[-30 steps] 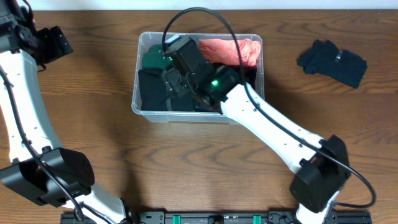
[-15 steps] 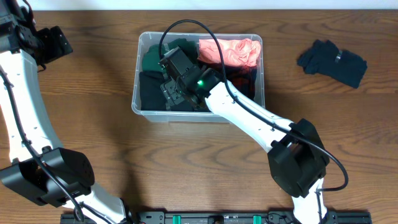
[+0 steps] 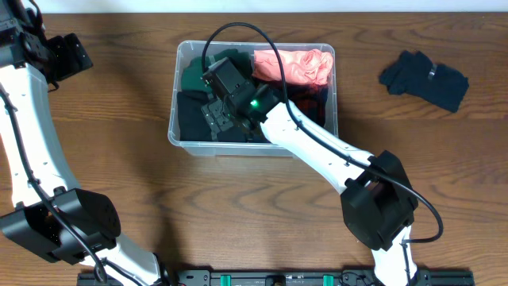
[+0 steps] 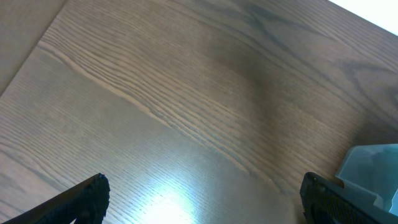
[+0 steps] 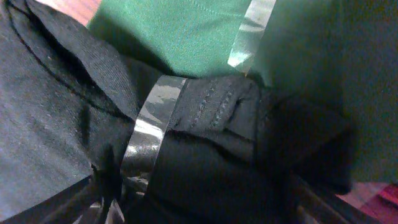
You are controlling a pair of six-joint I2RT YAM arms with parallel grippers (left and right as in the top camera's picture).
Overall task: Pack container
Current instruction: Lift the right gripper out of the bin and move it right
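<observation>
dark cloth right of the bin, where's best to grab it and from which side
Take the dark cloth at its bunched middle, coming straight down from above. It lies in a low folded bundle on the table, clear of the container, so its edges offer little to pinch.

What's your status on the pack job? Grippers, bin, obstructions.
Left gripper open, over table. Right gripper down in the container on black clothes, jaws unclear. Dark garment unpacked on table, right of container. Nothing blocking.
</observation>
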